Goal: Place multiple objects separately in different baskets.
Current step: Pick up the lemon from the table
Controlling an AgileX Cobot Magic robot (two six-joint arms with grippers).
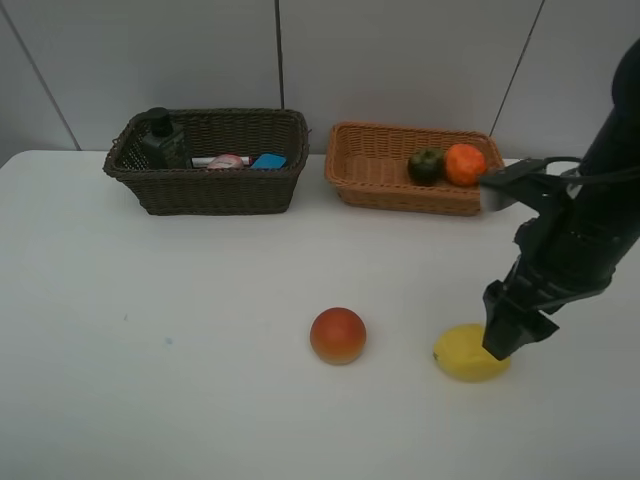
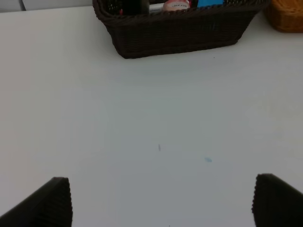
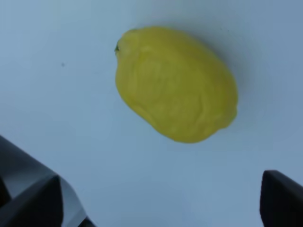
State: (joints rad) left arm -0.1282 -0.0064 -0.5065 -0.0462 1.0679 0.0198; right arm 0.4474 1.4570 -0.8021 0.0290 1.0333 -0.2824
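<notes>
The yellow lemon (image 1: 468,354) lies on the white table at the front right and fills the right wrist view (image 3: 176,84). My right gripper (image 1: 503,343) is open right above its right end, fingertips (image 3: 281,198) apart on either side. The red-orange peach-like fruit (image 1: 338,335) lies left of the lemon. The light tan basket (image 1: 375,175) holds the mangosteen (image 1: 426,165) and the orange (image 1: 464,164). The dark brown basket (image 1: 205,185) holds the dark green pump bottle (image 1: 162,140), the pink bottle (image 1: 227,161) and a blue item (image 1: 268,161). My left gripper (image 2: 161,203) is open and empty over bare table.
Both baskets stand along the back edge of the table, against a grey panelled wall. The dark basket (image 2: 180,30) shows far off in the left wrist view, with the tan basket's corner (image 2: 286,16) beside it.
</notes>
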